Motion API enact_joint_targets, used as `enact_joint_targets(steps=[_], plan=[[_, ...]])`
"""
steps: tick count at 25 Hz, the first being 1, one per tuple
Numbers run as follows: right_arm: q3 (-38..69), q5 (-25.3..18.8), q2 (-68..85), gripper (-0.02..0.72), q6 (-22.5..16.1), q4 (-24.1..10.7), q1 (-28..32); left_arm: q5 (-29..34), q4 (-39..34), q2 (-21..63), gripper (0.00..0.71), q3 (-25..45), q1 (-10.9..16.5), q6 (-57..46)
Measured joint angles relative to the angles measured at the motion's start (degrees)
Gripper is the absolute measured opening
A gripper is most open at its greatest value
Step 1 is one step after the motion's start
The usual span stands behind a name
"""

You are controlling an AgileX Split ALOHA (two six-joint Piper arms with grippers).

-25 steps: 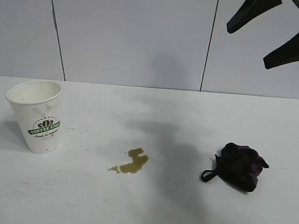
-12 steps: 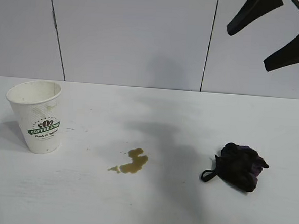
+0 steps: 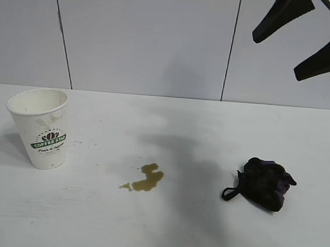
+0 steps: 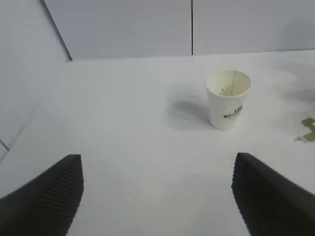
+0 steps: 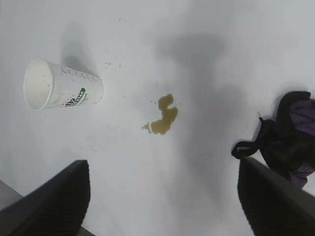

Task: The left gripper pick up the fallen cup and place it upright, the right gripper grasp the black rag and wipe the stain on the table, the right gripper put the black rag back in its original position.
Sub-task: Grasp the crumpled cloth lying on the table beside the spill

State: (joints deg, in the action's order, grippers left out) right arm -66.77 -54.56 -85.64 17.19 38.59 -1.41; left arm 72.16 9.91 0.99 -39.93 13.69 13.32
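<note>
With the cup (image 3: pixel 42 128) upright, the right gripper (image 3: pixel 304 38) hangs open above and must descend onto the rag (image 3: pixel 265 183).

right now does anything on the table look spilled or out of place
Yes: an olive-brown stain sits on the table between the cup and the rag, unwiped. The cup stands upright; the rag lies crumpled, untouched.
</note>
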Motion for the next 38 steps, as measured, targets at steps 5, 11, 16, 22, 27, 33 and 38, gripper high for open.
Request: enact_joint_targets(steps=[5,11,16,22,27,33,38], plan=[[0.0,-1.6,0.0,0.568,0.0,-4.11,0.0,-0.87,-0.13,0.0,0.594,8.56,-0.66,-3.39],[0.0,-2.72,0.0,0.568,0.0,-7.78,0.0,-2.12,-4.01,0.0,0.594,10.16,-5.41,-4.09],[0.0,-3.24,0.0,0.568,0.82,-8.62,0.0,-2.12,-9.91,0.0,0.594,10.16,-8.22,-6.92],[0.0,-4.07,0.0,0.568,2.2,-9.27,0.0,-2.12,-11.57,0.0,0.594,10.16,-8.3,-9.76],[0.0,-4.07,0.0,0.568,2.37,-9.27,0.0,-3.23,-11.67,0.0,0.594,10.28,-8.3,-11.31],[0.0,-4.01,0.0,0.568,2.37,-9.27,0.0,-6.67,-11.67,0.0,0.594,12.28,-8.3,-12.7],[0.0,-2.18,-1.31,0.568,2.37,-12.27,-1.66,-7.13,-11.67,0.0,0.594,12.4,-8.3,-12.78]])
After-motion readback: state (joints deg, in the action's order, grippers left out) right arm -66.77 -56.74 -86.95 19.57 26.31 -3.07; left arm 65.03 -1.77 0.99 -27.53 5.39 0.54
